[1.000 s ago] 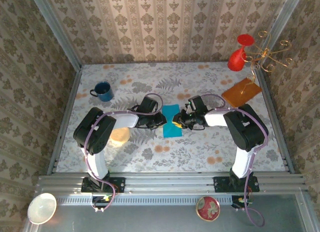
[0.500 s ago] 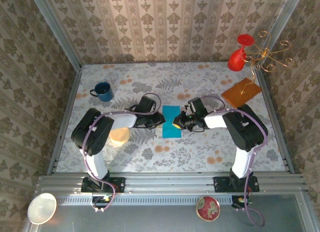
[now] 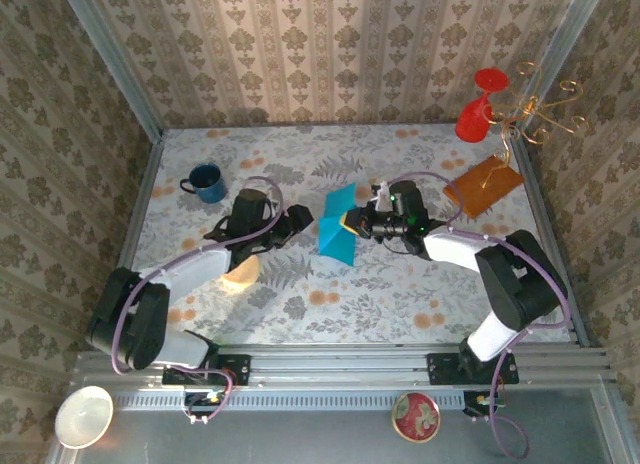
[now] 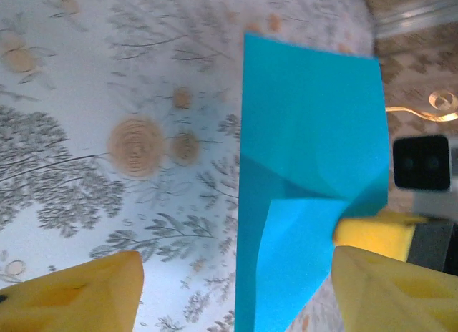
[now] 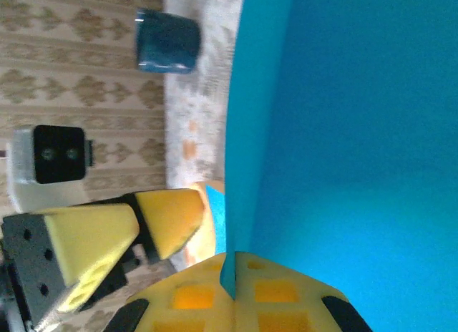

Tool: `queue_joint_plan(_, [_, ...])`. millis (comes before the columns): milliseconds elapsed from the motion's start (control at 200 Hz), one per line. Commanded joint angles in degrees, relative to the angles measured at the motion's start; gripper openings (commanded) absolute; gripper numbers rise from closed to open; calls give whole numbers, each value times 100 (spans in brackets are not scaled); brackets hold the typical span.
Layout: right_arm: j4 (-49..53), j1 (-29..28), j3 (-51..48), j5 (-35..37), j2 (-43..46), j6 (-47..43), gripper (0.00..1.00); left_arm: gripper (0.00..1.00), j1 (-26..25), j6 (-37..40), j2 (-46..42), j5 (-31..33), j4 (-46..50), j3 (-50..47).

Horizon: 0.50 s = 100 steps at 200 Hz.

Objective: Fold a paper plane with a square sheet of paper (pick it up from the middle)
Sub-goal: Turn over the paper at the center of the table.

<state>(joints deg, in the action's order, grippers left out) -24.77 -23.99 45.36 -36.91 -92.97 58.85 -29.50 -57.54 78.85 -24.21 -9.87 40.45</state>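
Sheet [image 3: 336,238] now aloft, left gripper [image 3: 302,222] apart.

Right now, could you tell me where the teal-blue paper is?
Top view: the teal-blue paper is mid-table, its right edge pinched by the right gripper, with the open left gripper just left of it.

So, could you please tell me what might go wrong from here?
1. The right gripper alone pinches the paper by one edge, so the thin sheet could slip or twist in the grip.
2. The fold looks loose rather than pressed flat, so it may spring open.
3. The left gripper is open and apart from the paper; closing on the wrong flap could crumple it.
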Motion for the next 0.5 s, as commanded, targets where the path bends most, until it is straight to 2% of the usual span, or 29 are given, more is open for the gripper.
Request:
queue_joint_plan(0, [-710, 28, 278, -662, 205, 212, 7, 81, 8, -95, -242, -609, -820, -95])
queue_joint_plan(100, [-1027, 26, 388, -929, 253, 458, 7, 87, 5, -387, -269, -950, -1514, -172])
queue_joint_plan(255, [-1436, 34, 429, -1123, 253, 810, 8, 87, -12, -583, -179, -1226, -1985, -110])
queue_joint_plan(435, [-1673, 39, 420, -1197, 200, 1043, 9, 77, -32, -624, -100, -1463, -2055, -11])
queue_joint_plan(495, [-1671, 48, 408, -1189, 191, 1045, 9, 69, -30, -645, -112, -1494, -2113, -10])
